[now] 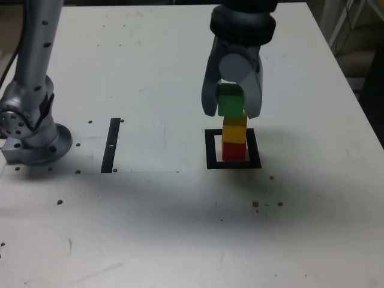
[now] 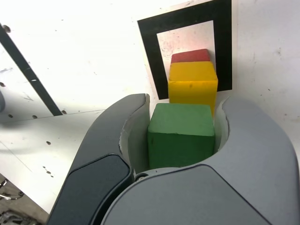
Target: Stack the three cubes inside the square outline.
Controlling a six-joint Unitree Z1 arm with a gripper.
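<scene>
The gripper [image 2: 187, 140] pinched the green cube [image 2: 181, 133] just over the yellow [image 2: 192, 87] on red [image 2: 190, 56] inside the outline [image 1: 210, 150]; the last placement probably needed centring, then lowering.

A white counter [image 1: 150, 228] fills nearly the whole exterior view, scuffed and dotted with small dark holes. Beyond its far right corner stand pale, blurred shelves [image 1: 354, 36] in dim light.

You're looking at a robotics lab bench: a bare white tabletop [image 1: 150, 72] dotted with screw holes, black tape markings [image 1: 111, 145], and the arm's metal base [image 1: 33, 141] bolted on.
</scene>
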